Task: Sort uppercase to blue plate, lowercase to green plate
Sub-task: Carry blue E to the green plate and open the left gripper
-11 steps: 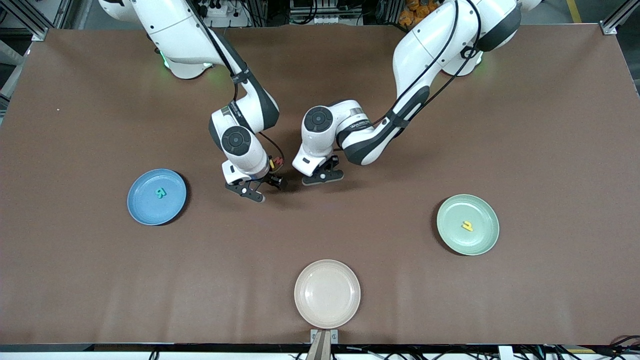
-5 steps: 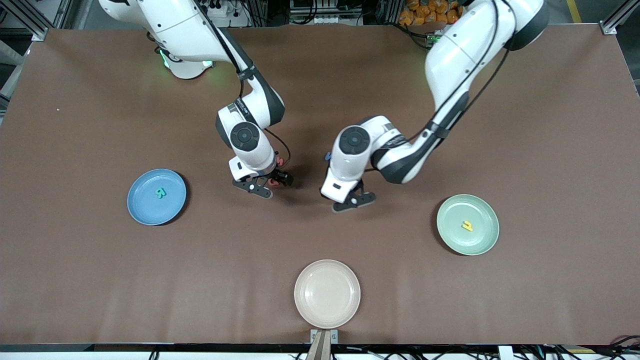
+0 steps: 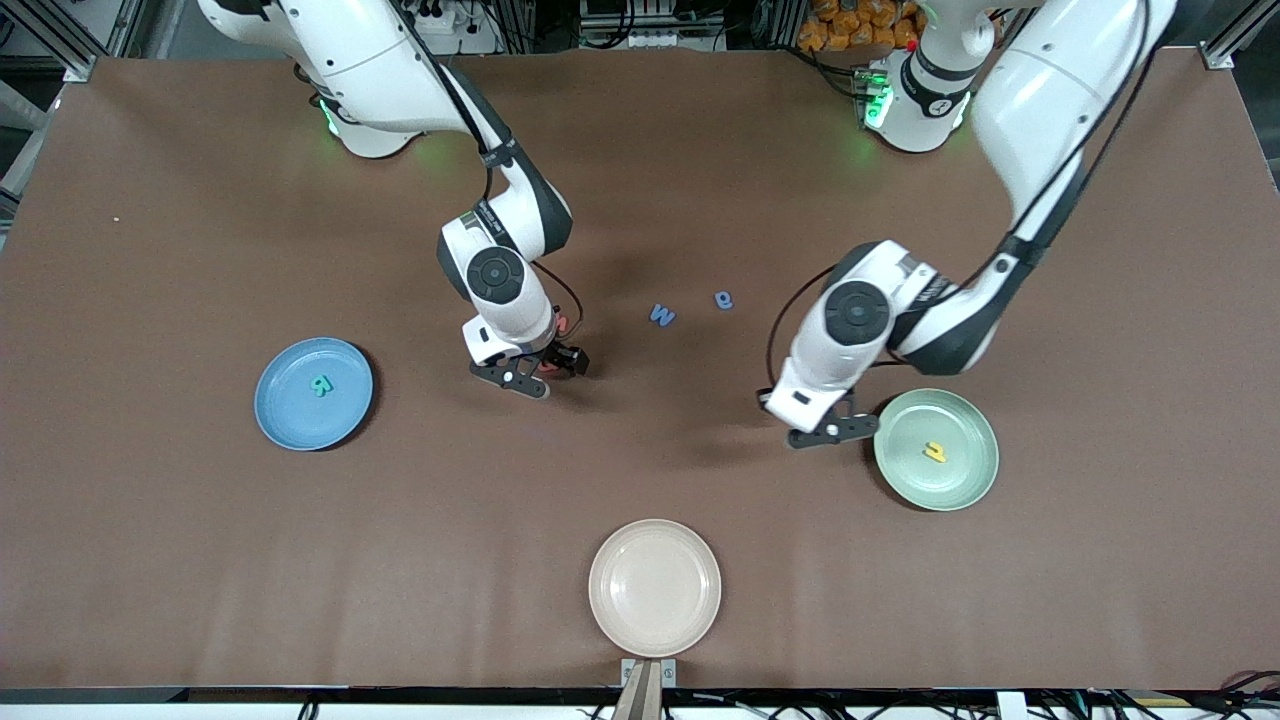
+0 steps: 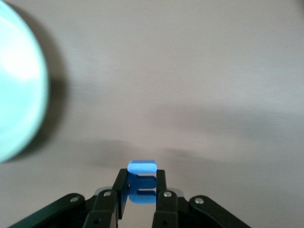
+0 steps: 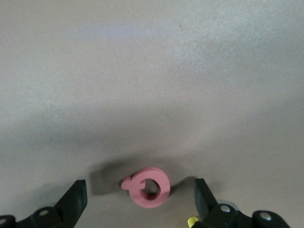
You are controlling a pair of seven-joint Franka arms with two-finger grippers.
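My left gripper point(image 4: 141, 179) is shut on a blue m-shaped foam letter point(image 4: 141, 167) and hangs over the table beside the rim of the green plate point(image 3: 965, 480). A yellow letter point(image 3: 934, 452) lies in that plate, whose edge point(image 4: 19, 85) also shows in the left wrist view. My right gripper point(image 5: 138, 195) is open, low at mid-table. A red Q point(image 5: 148, 186) lies flat between its fingers, touching neither. The blue plate point(image 3: 290, 420) holds a teal R point(image 3: 321, 385). A blue W point(image 3: 662, 315) and a blue a point(image 3: 724, 299) lie on the table between the arms.
A cream plate point(image 3: 654, 587) sits near the table's front edge, nearest to the camera. Another red letter point(image 3: 562, 323) peeks out beside the right arm's wrist. A yellow tip point(image 5: 192, 221) shows next to one right finger.
The left arm has swung from mid-table toward the green plate with the blue letter, uncovering the blue W and a. The right gripper has shifted slightly and now straddles the red Q.
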